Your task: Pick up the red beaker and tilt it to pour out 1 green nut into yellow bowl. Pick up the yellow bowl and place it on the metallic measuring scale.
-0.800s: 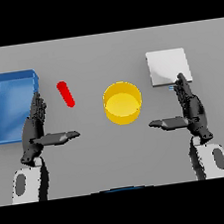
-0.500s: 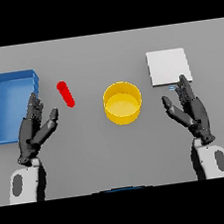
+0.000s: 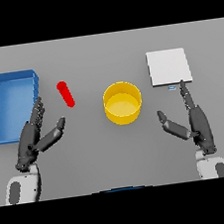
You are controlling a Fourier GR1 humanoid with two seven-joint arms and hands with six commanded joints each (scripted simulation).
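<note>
On the grey table [image 3: 104, 155] in front of me, everything the task needs lies untouched. My left hand [image 3: 30, 142] hovers at the lower left, its fingers [image 3: 36, 115] straight and held close together, pointing up and away from me, with the thumb angled out to the right; it holds nothing. Just beyond those fingertips and slightly to the right stands the red beaker [image 3: 65, 93], upright on the table, its top at the upper left and its base at the lower right in my view; it is apart from my hand, with bare table between us. I cannot make out any green nut inside it. To the left of the red beaker, and just beside my left hand's fingertips, sits a blue tray [image 3: 1, 131], a shallow rectangular bin with raised walls. Near the middle of the table stands the yellow bowl [image 3: 123, 102], upright and round, its open top facing me; it lies between my two hands and touches neither. My right hand [image 3: 198, 125] hovers at the lower right, fingers [image 3: 185, 94] straight and held close together, pointing away from me, the thumb stretched out to the left toward the yellow bowl; this hand is empty as well. Just past its fingertips lies the metallic measuring scale [image 3: 168, 66], a pale flat square plate at the upper right, well apart from the yellow bowl.
</note>
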